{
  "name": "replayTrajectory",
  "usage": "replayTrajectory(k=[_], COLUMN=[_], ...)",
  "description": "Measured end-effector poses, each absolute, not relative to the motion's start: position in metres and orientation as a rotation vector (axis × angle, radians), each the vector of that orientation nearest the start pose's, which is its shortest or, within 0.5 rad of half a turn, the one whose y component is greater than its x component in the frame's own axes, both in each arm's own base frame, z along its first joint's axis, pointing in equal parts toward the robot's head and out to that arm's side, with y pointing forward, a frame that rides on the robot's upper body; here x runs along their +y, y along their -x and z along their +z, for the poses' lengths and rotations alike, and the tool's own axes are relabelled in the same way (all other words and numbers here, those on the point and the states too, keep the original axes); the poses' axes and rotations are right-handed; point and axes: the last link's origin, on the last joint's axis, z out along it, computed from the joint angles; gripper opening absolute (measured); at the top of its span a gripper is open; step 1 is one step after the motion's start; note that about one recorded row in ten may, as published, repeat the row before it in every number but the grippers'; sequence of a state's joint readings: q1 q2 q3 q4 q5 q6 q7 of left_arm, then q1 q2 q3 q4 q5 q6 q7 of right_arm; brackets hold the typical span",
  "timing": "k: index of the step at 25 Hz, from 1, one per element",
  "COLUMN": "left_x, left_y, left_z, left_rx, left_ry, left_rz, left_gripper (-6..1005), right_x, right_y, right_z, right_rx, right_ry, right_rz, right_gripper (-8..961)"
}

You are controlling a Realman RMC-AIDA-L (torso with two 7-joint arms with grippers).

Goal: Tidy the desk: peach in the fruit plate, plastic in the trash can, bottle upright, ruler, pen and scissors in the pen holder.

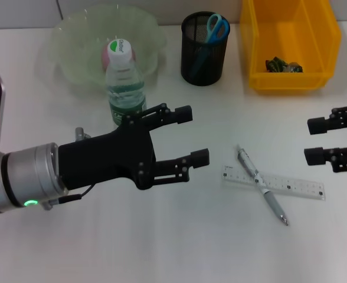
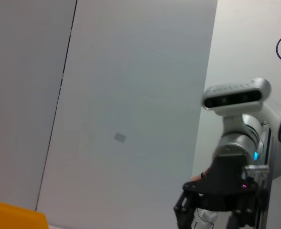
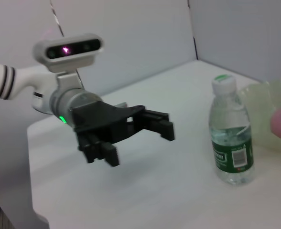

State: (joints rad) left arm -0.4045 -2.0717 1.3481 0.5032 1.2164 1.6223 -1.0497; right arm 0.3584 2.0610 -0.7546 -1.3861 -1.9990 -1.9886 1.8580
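Pen [image 1: 262,185] lies crossed over ruler [image 1: 274,182] on the desk [image 1: 161,247], both outstanding. Left gripper [image 1: 191,137] hovers beside them, fingers spread and empty, apparently lining up a pick. Right gripper [image 1: 315,140] waits nearby, fingers apart.

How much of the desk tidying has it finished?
Mostly done: peach in the fruit plate, bottle upright, scissors in the pen holder, plastic in the yellow bin. Both grippers, left and right, are open and empty. Pen and ruler remain.
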Motion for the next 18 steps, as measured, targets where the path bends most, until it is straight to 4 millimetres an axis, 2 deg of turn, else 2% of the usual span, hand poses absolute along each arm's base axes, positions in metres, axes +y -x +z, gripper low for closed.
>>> replayTrajectory(k=[10,15,17,18], left_x=[0.267,0.264,0.263,0.262], left_y=[0.225,0.226,0.227,0.228], left_z=[-0.045,-0.046,-0.047,-0.047], left_rx=[-0.311,-0.316,-0.318,-0.322], left_ry=[2.722,2.735,2.736,2.735], left_rz=[-1.267,-1.263,-1.262,-1.261], left_gripper=[832,832,832,832], right_x=[0.302,0.316,0.317,0.321], right_y=[-0.207,-0.188,-0.185,-0.179], right_z=[0.091,0.071,0.066,0.055], right_rx=[0.691,0.592,0.572,0.525], right_ry=[2.936,3.019,3.032,3.053], right_rz=[0.184,-0.108,-0.152,-0.244], right_gripper=[623,622,622,622])
